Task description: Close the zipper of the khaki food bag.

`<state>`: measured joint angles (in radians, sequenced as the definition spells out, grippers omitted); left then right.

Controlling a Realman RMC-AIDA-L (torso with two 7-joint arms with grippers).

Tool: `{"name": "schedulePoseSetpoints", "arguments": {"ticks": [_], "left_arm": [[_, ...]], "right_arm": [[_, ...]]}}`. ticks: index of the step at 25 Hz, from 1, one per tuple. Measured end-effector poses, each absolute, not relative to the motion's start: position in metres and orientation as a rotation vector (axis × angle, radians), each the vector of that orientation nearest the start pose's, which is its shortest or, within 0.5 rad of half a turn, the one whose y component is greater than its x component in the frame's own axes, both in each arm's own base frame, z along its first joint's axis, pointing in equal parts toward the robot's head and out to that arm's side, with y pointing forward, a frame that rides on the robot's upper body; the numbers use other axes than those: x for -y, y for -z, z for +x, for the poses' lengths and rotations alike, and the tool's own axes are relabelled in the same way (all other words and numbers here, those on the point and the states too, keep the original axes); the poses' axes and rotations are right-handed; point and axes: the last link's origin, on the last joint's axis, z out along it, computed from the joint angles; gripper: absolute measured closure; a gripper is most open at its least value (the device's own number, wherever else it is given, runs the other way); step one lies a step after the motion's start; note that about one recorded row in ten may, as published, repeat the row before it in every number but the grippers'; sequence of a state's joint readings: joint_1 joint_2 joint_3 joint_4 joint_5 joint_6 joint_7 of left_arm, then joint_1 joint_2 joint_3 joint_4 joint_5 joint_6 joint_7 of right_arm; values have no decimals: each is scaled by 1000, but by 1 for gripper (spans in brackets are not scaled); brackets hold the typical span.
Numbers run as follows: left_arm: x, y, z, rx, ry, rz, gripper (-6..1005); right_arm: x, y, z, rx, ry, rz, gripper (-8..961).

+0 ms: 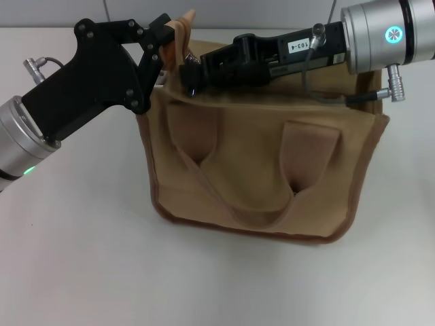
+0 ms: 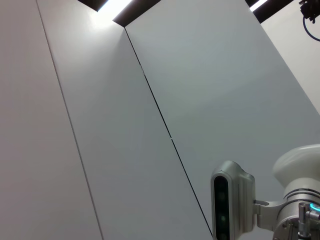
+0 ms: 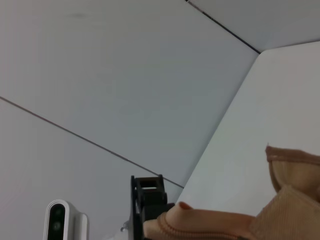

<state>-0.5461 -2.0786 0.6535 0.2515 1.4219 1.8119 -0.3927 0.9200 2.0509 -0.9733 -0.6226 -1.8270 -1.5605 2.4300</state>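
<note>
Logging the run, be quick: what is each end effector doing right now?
Left end effector: shut on the khaki food bag, pinching its top corner.
Right end effector: at the bag's top edge by the left one; open or shut cannot be told.

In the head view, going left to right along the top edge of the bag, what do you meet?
Left gripper pinching the khaki food bag at its top left corner → right gripper just beside it at the bag's top, where the zipper runs → the right arm's silver wrist at the far right.
</note>
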Motion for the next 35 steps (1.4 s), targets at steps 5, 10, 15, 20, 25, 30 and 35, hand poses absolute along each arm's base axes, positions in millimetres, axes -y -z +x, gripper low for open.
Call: {"name": "schedulePoseSetpoints", "arguments": {"ticks": [5, 10, 15, 20, 25, 30, 35], "left_arm": [[-308, -6, -223, -291, 1236, -2106, 950], [-307, -6, -224, -288, 1235, -2109, 948], [-307, -6, -226, -279, 1228, -2104, 946], [-307, -7, -230, -256, 1211, -2090, 944], [-308, -7, -234, -233, 1186, -2085, 942], [-310, -6, -237, -211, 1162, -2083, 940], [-310, -7, -241, -191, 1143, -2074, 937]], "right_arm": [[-390, 23, 101, -1605, -716, -2865, 822], [-389, 24, 101, -1576, -692, -2881, 882], [-387, 21, 104, -1557, -690, -2881, 942], [-383, 11, 110, -1517, -715, -2873, 947], [-379, 5, 117, -1503, -732, -2869, 938], [-375, 2, 123, -1505, -736, -2869, 929], [-373, -5, 129, -1498, -746, -2854, 920]]}}
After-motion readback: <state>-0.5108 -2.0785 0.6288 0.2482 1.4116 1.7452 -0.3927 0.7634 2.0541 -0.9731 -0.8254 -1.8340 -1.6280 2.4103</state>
